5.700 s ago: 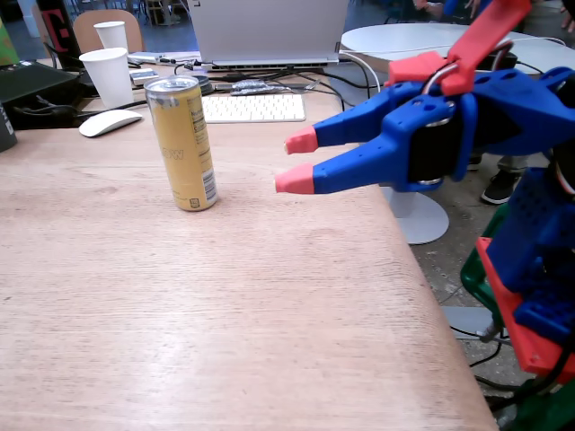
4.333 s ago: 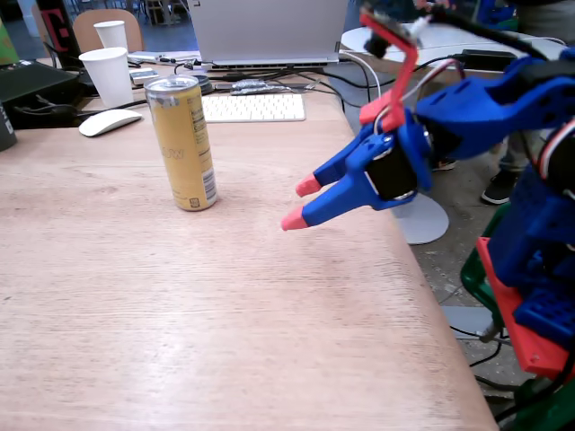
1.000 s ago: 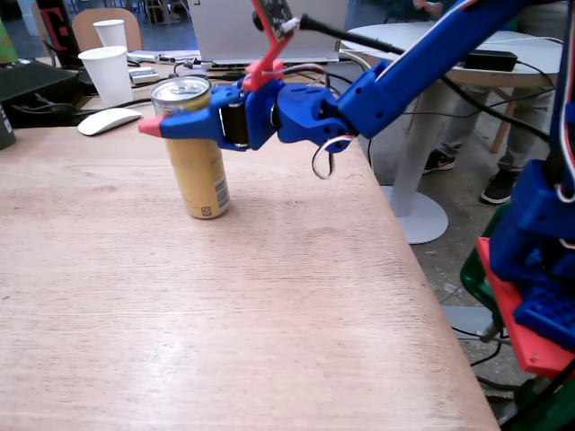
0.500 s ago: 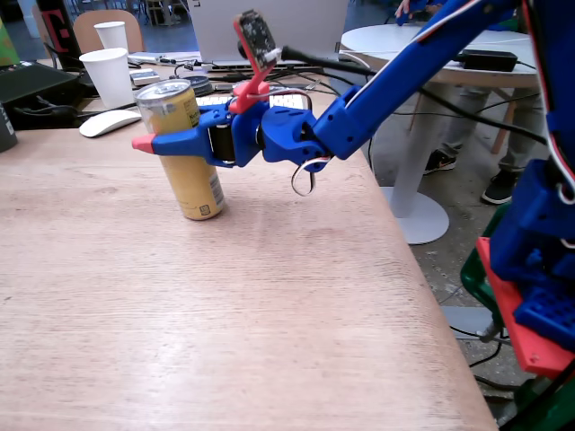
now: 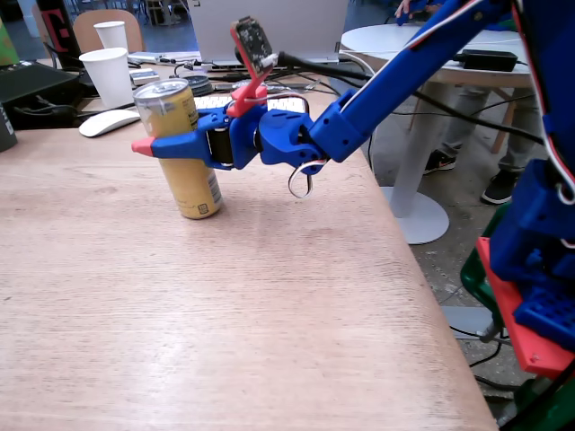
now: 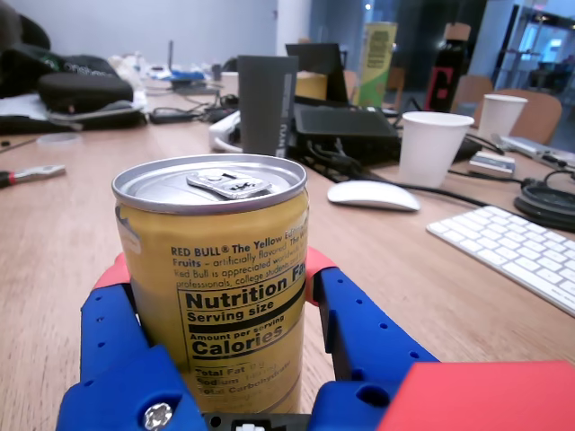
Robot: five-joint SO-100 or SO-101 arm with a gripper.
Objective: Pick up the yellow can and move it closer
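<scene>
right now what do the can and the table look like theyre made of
The can: thin metal, likely aluminium, with a bare silver lid, pull tab and glossy yellow printed wall. The table: pale wood or wood-look laminate, with visible grain and a soft sheen.

Blue arm (image 5: 395, 76), red-tipped tool (image 5: 144, 142), black cables.

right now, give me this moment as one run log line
phase: grasp | gripper: shut on can | can: tilted, base on table | not yet moved closer | near: cup, mouse

Bright, even light; soft background.
</scene>
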